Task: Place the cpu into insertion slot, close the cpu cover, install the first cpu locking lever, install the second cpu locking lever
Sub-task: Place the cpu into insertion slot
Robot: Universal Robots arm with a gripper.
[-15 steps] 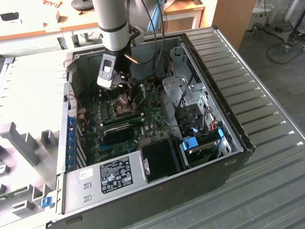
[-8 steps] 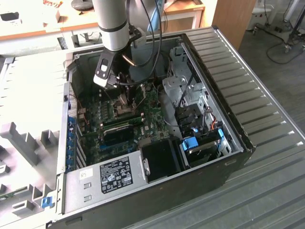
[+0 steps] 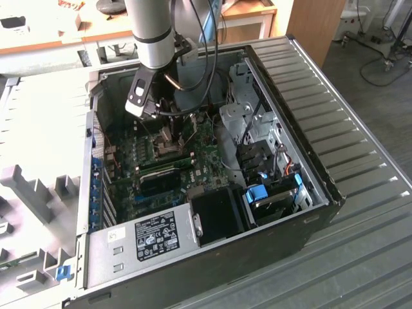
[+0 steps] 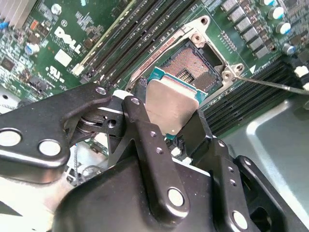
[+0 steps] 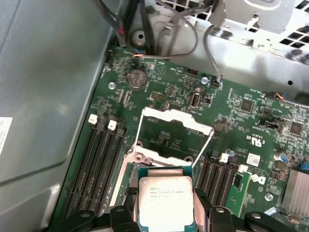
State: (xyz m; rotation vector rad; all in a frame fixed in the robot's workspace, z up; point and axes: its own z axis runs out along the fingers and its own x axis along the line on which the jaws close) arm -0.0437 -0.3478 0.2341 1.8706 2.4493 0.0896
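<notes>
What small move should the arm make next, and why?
Probably ease the small flat square silvery-grey chip, clamped between the black fingers, across and down toward the square socket with its tan-gold pin field: the chip hangs short of it, the pins lie bare, and the silvery metal cover frame stands open.

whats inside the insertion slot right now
The insertion slot shows a bare tan-gold pin field, nothing seated. The cpu, held by the end effector, covers one corner, so that part is hidden.
</notes>
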